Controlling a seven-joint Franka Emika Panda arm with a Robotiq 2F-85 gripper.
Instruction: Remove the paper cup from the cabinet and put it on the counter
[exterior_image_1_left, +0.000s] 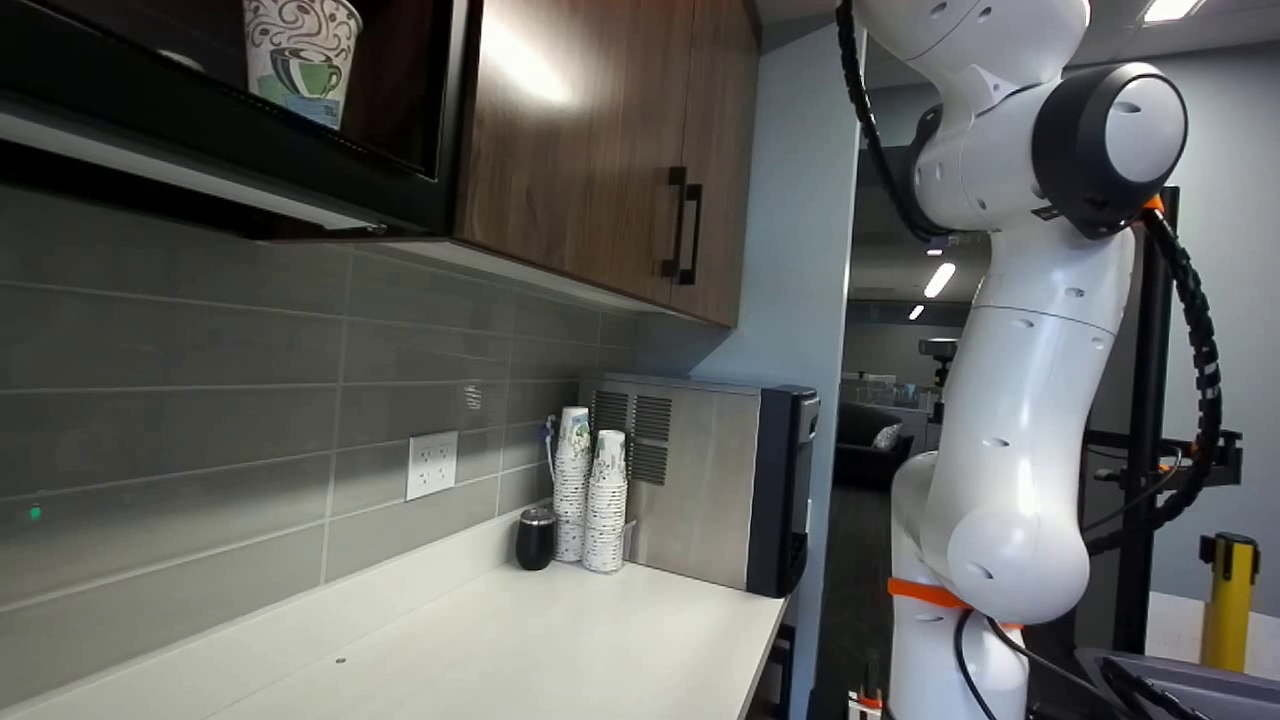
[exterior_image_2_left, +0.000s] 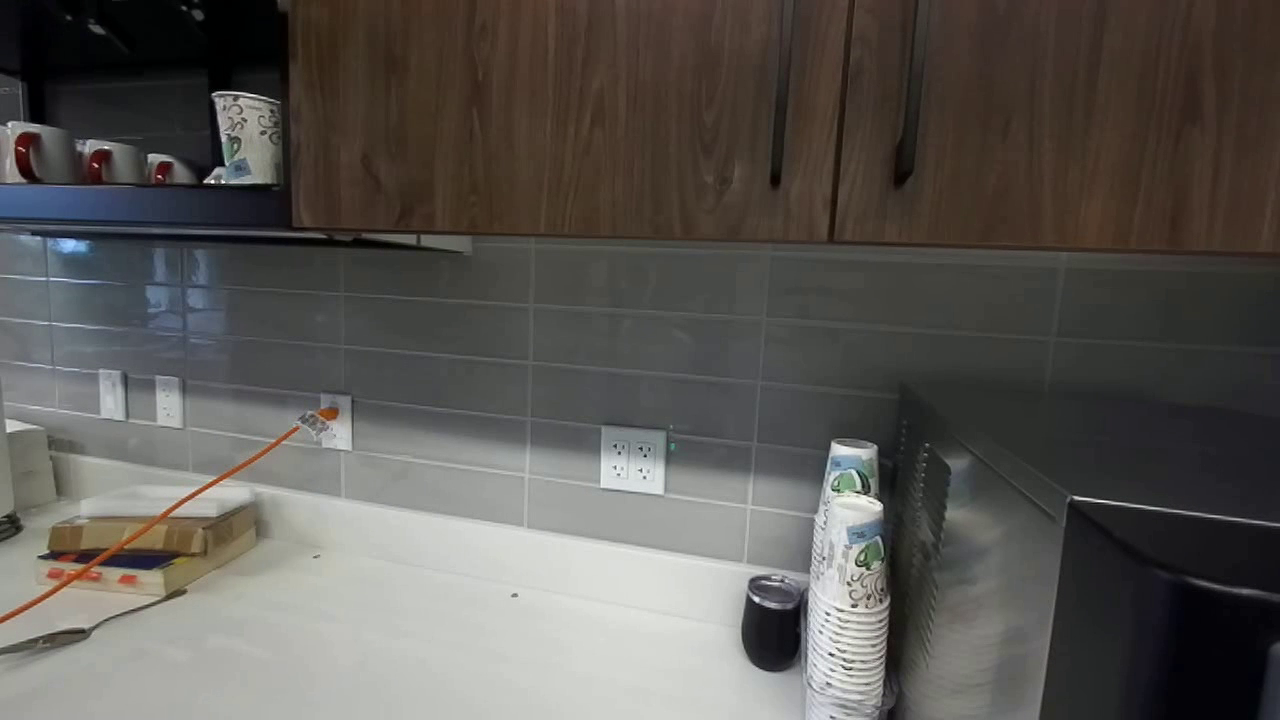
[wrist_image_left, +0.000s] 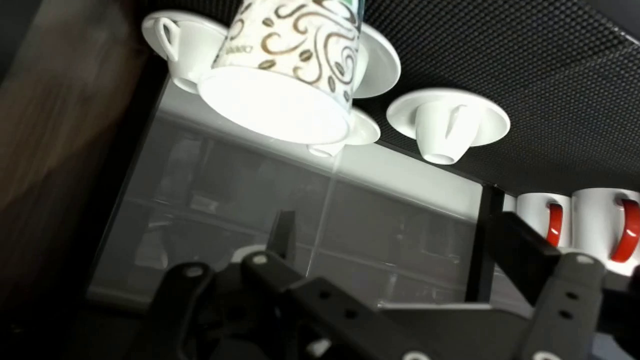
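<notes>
The white paper cup with a green and brown print stands upright in the dark open part of the cabinet. It shows in both exterior views (exterior_image_1_left: 300, 60) (exterior_image_2_left: 250, 140) and in the wrist view (wrist_image_left: 295, 50), whose picture stands upside down. The brown cabinet (exterior_image_1_left: 580, 150) (exterior_image_2_left: 560, 120) hangs over the off-white counter (exterior_image_1_left: 520, 650) (exterior_image_2_left: 420, 640). My gripper (wrist_image_left: 402, 237) is open, with nothing between its fingers. In the wrist view the paper cup is outside the jaws, toward the picture's upper left. The gripper is out of view in the first exterior view; part of it shows at the top left of the second.
White espresso cups on saucers (wrist_image_left: 447, 125) stand beside and behind the paper cup on the black mesh shelf (wrist_image_left: 550, 100). Red-handled mugs (wrist_image_left: 600, 225) (exterior_image_2_left: 110, 160) stand further along. Stacked cups (exterior_image_1_left: 605, 520), a black tumbler (exterior_image_1_left: 535, 540) and a steel machine (exterior_image_1_left: 690, 480) stand on the counter.
</notes>
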